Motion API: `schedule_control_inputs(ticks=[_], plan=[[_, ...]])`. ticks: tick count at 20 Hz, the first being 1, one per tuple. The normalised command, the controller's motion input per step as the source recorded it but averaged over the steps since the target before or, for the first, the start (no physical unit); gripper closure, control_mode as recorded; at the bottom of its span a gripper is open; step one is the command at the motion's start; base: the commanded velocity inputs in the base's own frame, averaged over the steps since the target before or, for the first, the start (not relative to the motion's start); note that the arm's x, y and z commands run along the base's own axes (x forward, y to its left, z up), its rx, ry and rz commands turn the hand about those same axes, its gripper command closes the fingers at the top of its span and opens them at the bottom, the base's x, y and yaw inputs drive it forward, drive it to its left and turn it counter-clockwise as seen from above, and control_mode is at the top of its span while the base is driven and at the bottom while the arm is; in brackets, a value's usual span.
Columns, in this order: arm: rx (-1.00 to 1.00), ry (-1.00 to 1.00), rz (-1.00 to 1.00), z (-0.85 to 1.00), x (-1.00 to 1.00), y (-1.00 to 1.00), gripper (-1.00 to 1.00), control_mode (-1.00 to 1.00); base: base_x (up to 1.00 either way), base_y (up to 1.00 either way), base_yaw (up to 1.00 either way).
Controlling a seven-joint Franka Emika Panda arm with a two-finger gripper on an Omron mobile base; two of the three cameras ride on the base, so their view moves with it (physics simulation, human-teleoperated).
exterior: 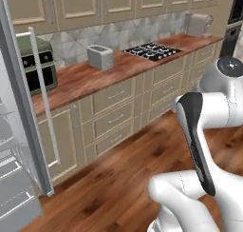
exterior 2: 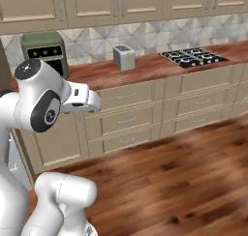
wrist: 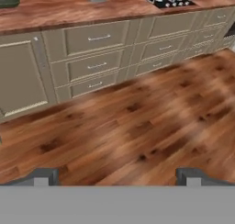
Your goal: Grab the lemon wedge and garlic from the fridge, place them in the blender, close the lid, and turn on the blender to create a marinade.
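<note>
The fridge (exterior: 19, 131) stands open at the left edge of the left base view, its grey door edge and long white bar handle (exterior: 44, 107) turned toward me, with grey racks (exterior: 12, 178) low down. In the hand view my gripper (wrist: 119, 177) is open, its dark fingertips (wrist: 46, 176) wide apart with nothing between them, pointing down at the wooden floor (wrist: 137, 126) in front of the base cabinets. The lemon wedge, garlic, blender and lid are out of view.
A wooden counter (exterior: 85, 79) runs along the wall over beige drawers (wrist: 92, 64). On it stand a green toaster oven (exterior: 38, 64), a silver toaster (exterior: 100, 56) and a black cooktop (exterior: 152, 50). Open floor (exterior 2: 169, 182) lies before the cabinets.
</note>
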Motion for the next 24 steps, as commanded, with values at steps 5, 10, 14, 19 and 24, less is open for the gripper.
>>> schedule_control_inputs(ticks=[5, 10, 14, 19, 24], plan=[[0.00, 0.00, 0.00, 0.00, 0.00, 0.00, -1.00, 1.00, 0.00, 0.00, 0.59], [0.00, 0.00, 0.00, 0.00, 0.00, 0.00, -1.00, 1.00, 0.00, 0.14, 0.53], [0.00, 0.00, 0.00, 0.00, 0.00, 0.00, -1.00, 1.00, 0.00, 0.28, 0.48], [0.00, 0.00, 0.00, 0.00, 0.00, 0.00, -1.00, 1.00, 0.11, 0.70, 0.37], [0.00, 0.00, 0.00, 0.00, 0.00, 0.00, -1.00, 1.00, 0.22, 0.99, 0.28]])
